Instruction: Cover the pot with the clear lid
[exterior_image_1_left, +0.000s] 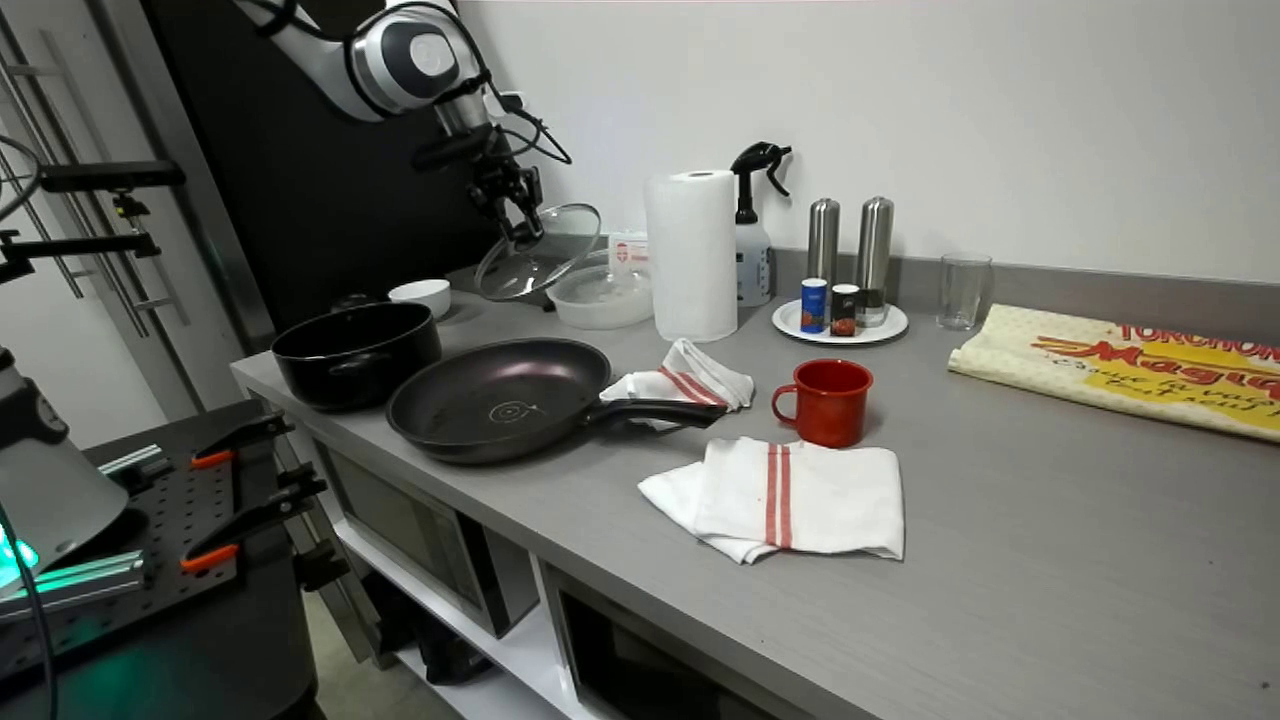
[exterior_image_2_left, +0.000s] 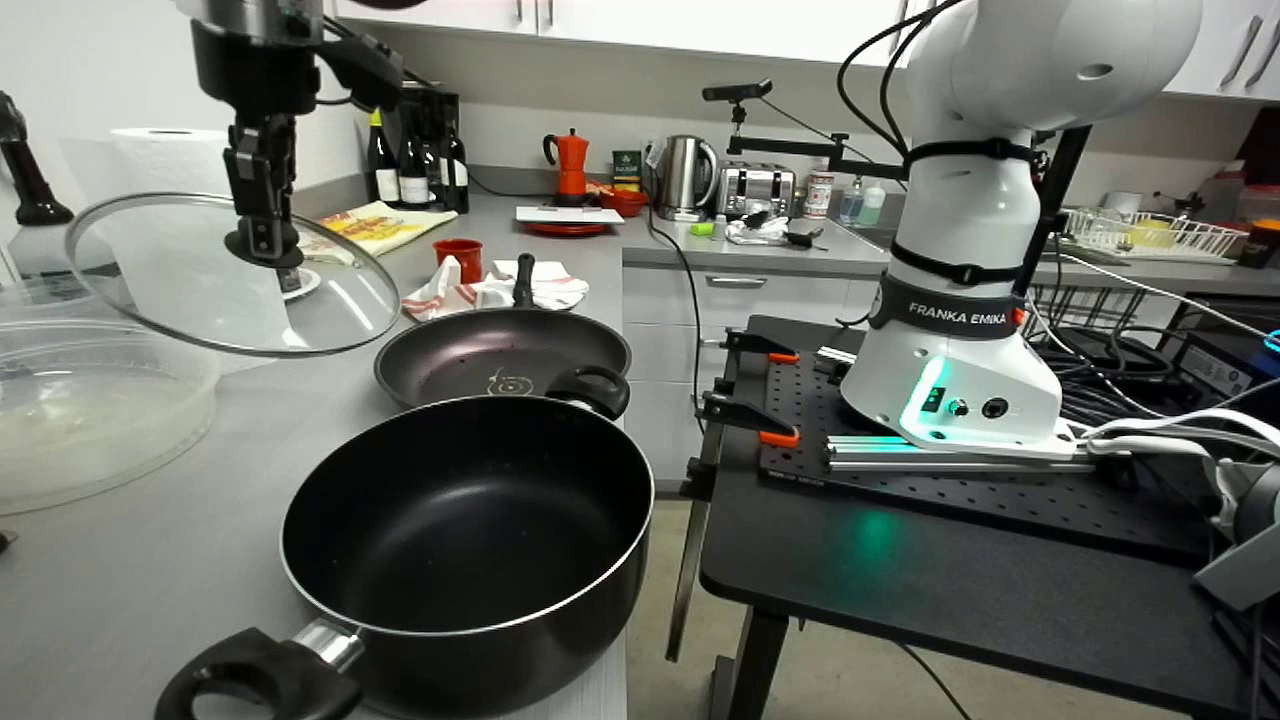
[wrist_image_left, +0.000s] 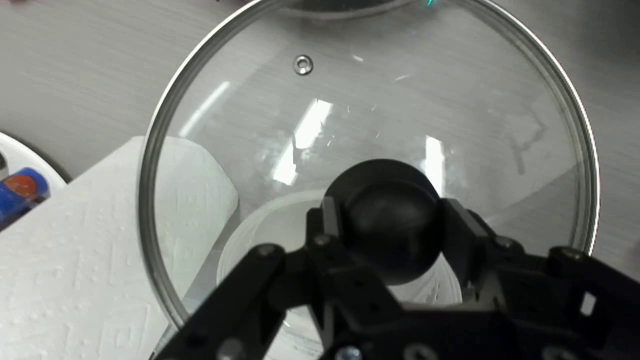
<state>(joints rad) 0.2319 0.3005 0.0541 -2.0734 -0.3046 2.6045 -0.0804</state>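
The arm (exterior_image_1_left: 400, 70) reached in from beyond the counter's front edge, bent, with the wrist lowered over the rear part of the counter (exterior_image_1_left: 1000, 560). Its base (exterior_image_2_left: 950, 360) stood on a black table (exterior_image_2_left: 880, 600) alongside that front edge. The gripper (wrist_image_left: 389, 225) pointed downward, its two fingers (wrist_image_left: 462, 230) pinching the black knob (wrist_image_left: 385, 205) of the clear lid (wrist_image_left: 370, 125) from opposite sides. The lid was held off the counter and hung tilted in both exterior views, toward the back edge and apart from the pot.

The pot (exterior_image_2_left: 470, 520) stood upright at the counter's front corner, its inside exposed to view. The frying pan (exterior_image_1_left: 500, 400) sat just beside it along the front edge, handle directed toward a crumpled towel (exterior_image_1_left: 690, 375); whether handle and cloth touched I could not tell.

Nearest the lid were the plastic container (exterior_image_1_left: 600, 300), visible through the glass in the wrist view, and the paper towel roll (exterior_image_1_left: 692, 260), upright near the back edge. A white bowl (exterior_image_1_left: 422, 293) was noted behind the pot. Farther along the back edge stood a spray bottle (exterior_image_1_left: 752, 260), a white plate (exterior_image_1_left: 890, 328) bearing small shakers (exterior_image_1_left: 814, 305), and a drinking glass (exterior_image_1_left: 965, 290). The red mug (exterior_image_1_left: 835, 405) stood just behind a folded towel (exterior_image_1_left: 820, 500).
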